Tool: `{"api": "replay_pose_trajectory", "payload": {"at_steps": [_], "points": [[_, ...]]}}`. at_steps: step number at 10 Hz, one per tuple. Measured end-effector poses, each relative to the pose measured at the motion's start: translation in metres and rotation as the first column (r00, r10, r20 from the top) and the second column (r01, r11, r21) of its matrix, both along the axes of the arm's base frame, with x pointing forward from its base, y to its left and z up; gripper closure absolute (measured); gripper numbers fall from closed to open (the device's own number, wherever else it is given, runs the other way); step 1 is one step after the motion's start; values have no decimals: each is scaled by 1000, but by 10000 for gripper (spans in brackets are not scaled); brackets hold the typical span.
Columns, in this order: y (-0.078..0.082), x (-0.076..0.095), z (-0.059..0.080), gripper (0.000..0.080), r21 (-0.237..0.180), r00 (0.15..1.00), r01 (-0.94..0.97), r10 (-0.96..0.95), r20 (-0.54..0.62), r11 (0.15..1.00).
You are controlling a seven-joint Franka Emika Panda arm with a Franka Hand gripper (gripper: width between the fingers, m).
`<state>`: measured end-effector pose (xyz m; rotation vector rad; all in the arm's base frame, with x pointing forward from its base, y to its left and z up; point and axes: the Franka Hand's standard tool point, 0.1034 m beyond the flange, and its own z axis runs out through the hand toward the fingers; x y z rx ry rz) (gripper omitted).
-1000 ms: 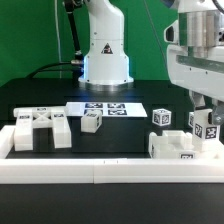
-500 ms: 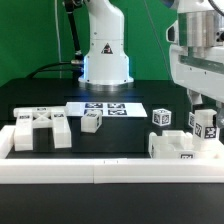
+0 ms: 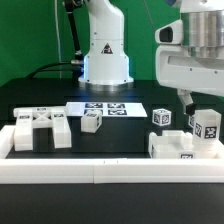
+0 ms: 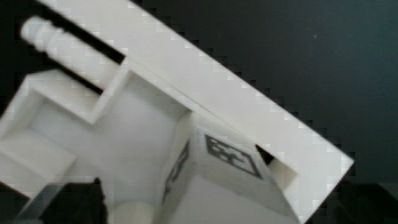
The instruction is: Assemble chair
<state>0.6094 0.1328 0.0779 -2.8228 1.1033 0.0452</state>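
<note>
Claw (image 3: 204, 102) hangs open, empty, just above an upright leg (image 3: 208, 126) at the seat block (image 3: 182, 150). A loosely seated leg could tip if a finger brushes it.

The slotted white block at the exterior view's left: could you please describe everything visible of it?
The slotted white block looks like chunky matte plastic, lying flat on the black table. Black-and-white tags mark its top; one wide gap opens in its front. It sits just behind the white border rail; nothing rests on it.
</note>
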Motion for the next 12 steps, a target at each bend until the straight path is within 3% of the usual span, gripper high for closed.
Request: {"api": "replay_pose_trajectory", "payload": {"at_steps": [4,7,11,12], "points": [[1,0,-1,150,-12,946,-323,323,36,946],[-2,0,-1,150,-42,827,-558,560,53,829],[-6,2,0,150,-80,682,-725,730,55,684],[-6,2,0,264,-80,685,-722,727,55,687]]}}
